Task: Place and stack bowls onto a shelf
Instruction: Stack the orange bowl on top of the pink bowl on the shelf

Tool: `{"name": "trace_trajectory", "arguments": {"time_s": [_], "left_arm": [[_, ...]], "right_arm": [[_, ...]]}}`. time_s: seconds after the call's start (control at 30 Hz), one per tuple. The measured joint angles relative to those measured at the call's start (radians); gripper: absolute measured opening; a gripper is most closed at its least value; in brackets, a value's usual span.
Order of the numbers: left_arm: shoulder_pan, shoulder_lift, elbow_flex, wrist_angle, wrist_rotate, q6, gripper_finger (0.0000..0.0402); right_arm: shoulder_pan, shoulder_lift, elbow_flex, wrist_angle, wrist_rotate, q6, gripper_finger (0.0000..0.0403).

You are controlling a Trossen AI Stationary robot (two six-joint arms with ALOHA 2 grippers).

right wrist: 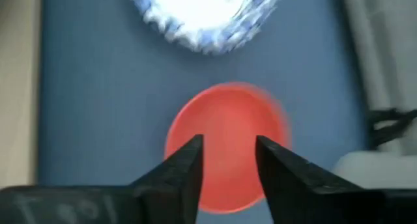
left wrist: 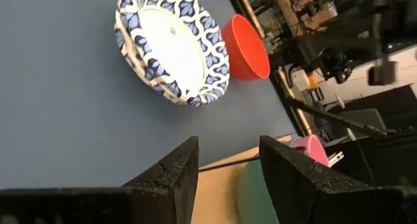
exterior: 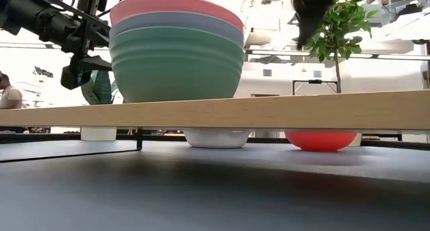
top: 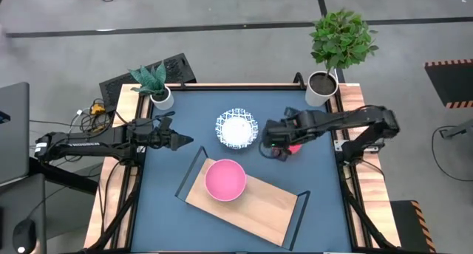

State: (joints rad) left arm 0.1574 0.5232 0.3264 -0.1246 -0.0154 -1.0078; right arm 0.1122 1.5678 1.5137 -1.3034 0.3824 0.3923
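A stack of bowls, pink (top: 225,179) on top, a pale grey-blue one between and teal (exterior: 176,63) at the bottom, stands on the light-wood shelf (top: 259,206) near its left end. A white bowl with a blue patterned rim (top: 237,128) rests on the tabletop beyond the shelf. A red bowl (top: 294,148) sits upright on the table to its right. My right gripper (right wrist: 228,162) hangs open above the red bowl (right wrist: 228,120), pointing down. My left gripper (top: 186,141) is open in the air, left of the patterned bowl (left wrist: 172,48).
Two white plant pots stand at the table's far edge, a small one (top: 161,97) at the left and a taller one (top: 321,88) at the right. The shelf's black frame ends (top: 299,210) rise at both short sides. Bare blue tabletop lies left of the shelf.
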Motion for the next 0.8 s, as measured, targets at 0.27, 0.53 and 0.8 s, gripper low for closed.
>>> {"name": "trace_trajectory", "arguments": {"time_s": [0.27, 0.53, 0.8], "left_arm": [[0.0, 0.0, 0.0, -0.002, 0.001, 0.017, 0.0147], [0.0, 0.0, 0.0, 0.0, 0.0, 0.017, 0.0147], [0.0, 0.0, 0.0, -0.001, -0.011, 0.012, 0.0147]], "right_arm": [[-0.037, -0.096, -0.413, 0.38, -0.201, 0.083, 0.0222], [-0.064, 0.001, -0.481, 0.433, -0.21, 0.022, 0.0222], [-0.089, 0.062, -0.481, 0.465, -0.227, 0.018, 0.011]]}}
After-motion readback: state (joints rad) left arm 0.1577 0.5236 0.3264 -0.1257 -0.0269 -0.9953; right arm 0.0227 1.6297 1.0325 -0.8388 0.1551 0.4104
